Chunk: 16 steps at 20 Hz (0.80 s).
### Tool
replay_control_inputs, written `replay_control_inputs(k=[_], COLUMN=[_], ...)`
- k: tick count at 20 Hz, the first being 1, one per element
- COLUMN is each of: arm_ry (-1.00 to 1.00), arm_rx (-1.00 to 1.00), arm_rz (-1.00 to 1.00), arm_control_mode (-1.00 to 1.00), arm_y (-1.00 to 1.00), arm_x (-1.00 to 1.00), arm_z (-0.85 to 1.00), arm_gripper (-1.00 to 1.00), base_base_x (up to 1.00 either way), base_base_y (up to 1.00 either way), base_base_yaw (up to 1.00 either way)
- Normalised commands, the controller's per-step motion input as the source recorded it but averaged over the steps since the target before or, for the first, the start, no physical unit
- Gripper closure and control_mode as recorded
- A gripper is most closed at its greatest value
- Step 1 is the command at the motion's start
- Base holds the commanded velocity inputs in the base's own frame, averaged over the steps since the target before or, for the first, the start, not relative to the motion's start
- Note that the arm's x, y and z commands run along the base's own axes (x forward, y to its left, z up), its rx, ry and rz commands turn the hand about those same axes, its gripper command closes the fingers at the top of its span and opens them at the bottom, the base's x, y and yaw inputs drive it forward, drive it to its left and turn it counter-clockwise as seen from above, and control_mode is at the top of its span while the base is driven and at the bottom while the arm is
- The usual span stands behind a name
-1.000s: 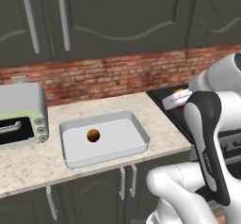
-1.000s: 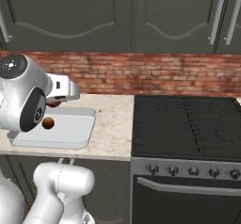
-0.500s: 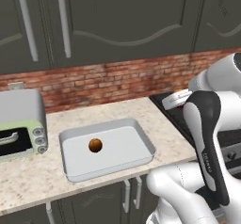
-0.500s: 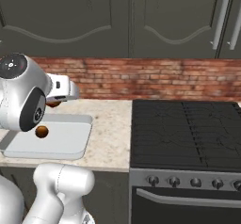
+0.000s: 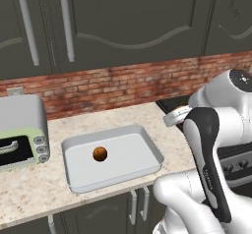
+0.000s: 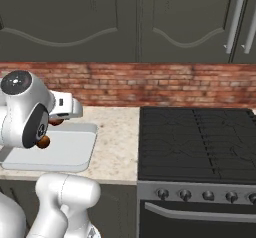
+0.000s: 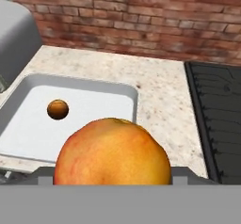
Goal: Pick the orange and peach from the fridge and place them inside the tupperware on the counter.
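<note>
Both base views are nearly unchanged since a second ago: the tupperware (image 5: 112,158) and the toaster oven sit about where they did in the left base view, and the things themselves lie as they did. The orange (image 5: 100,153) rests inside the tupperware, left of its centre, exactly where it was before. The tupperware stands on the surface (image 5: 29,193) near its front edge, between the toaster oven and the stove (image 6: 200,142).

The hand view gives what the base views hide: the peach (image 7: 112,153) looms large at the bottom, held in the hand (image 7: 112,178) and covering the fingertips, with the orange (image 7: 58,109) and the tupperware (image 7: 127,93) beyond it to the left. In the right base view the arm's wrist covers part of the tupperware (image 6: 75,149), and the orange (image 6: 44,141) peeks out at the wrist's edge.
</note>
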Motion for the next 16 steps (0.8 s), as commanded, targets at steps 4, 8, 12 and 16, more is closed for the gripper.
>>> replay_control_inputs(k=[4,8,12,16], arm_ry=[0.14,0.16,0.17,0.15], arm_rx=[0.03,0.09,0.08,0.05], arm_rz=[0.00,0.00,0.00,0.00], arm_control_mode=[-1.00,-1.00,-1.00,-1.00], arm_y=[0.40,0.42,0.45,0.38], arm_x=[0.06,0.07,0.16,0.22], arm_z=[-0.86,-0.73,-0.62,-0.47], arm_gripper=[1.00,1.00,1.00,1.00], base_base_x=[0.00,0.00,0.00,0.00], base_base_y=[0.00,0.00,0.00,0.00], base_base_yaw=[0.00,0.00,0.00,0.00])
